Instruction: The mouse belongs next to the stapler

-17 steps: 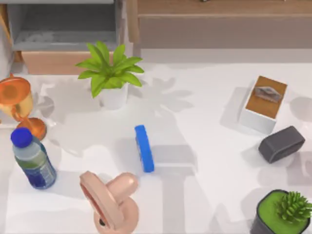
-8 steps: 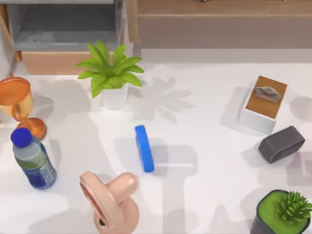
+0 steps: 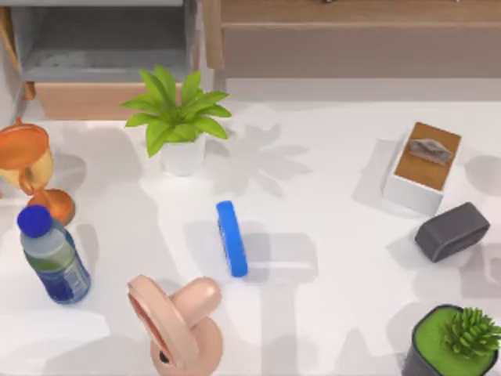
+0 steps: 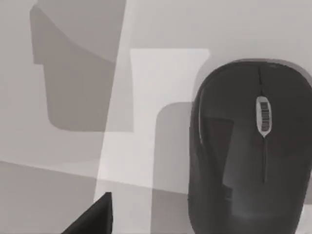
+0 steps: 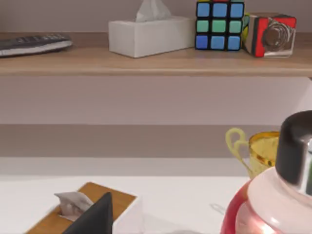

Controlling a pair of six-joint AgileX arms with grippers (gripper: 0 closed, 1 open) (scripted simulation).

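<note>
Top view: the stapler (image 3: 231, 238) lies near the middle of the desk (image 3: 329, 235), long axis about 12 to 6 o'clock. At its 7 o'clock stands a pink fan-like thing (image 3: 176, 321), at 9 o'clock a bottle (image 3: 51, 257), at 3 o'clock a dark grey block (image 3: 452, 231).

Left wrist view: the mouse (image 4: 251, 146) lies flat on the desk, close under the camera. One dark tip of the left claw (image 4: 92, 219) shows at the edge; open or closed, I cannot tell.

Right wrist view: a tissue box (image 5: 80, 209) and a shelf (image 5: 146, 61) w/ things; right claw (image 5: 95, 217) state also cannot tell.

Risk, I judge: claw may come down off-centre, so the rounded mouse slips out, or it bumps the pink thing on the way
</note>
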